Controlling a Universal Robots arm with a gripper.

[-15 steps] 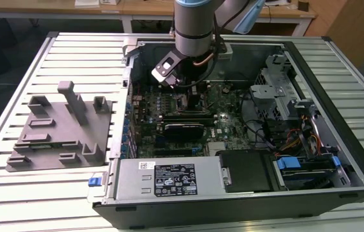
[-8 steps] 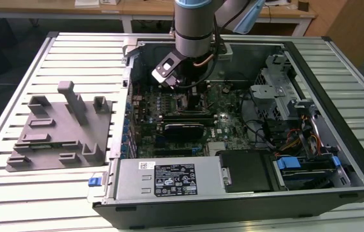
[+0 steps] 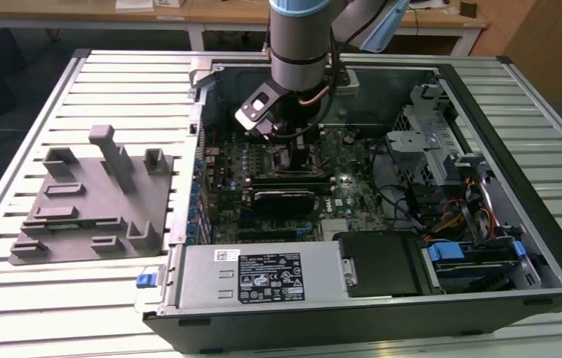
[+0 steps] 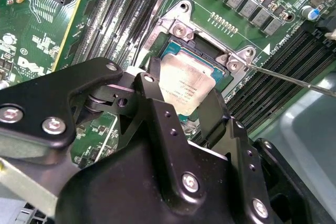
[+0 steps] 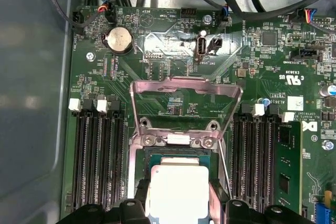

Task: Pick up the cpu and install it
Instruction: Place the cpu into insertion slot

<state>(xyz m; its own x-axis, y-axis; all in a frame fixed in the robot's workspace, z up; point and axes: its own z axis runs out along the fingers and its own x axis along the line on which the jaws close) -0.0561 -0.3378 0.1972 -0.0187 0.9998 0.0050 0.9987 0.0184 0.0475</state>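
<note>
The cpu, a thin square chip with a pale silver top, lies level over the open socket on the green motherboard; its green rim shows around the metal lid. My gripper reaches down into the computer case with a black finger against each of two opposite edges of the cpu, shut on it. The gripper sits just below the raised metal load plate of the socket. In the exterior view the gripper hangs over the board's upper middle.
Memory slots flank the socket on both sides, and a thin retention lever sticks out beside it. A grey fixture with upright blocks lies on the slatted table at the exterior view's left. The power supply and drive cage crowd the case.
</note>
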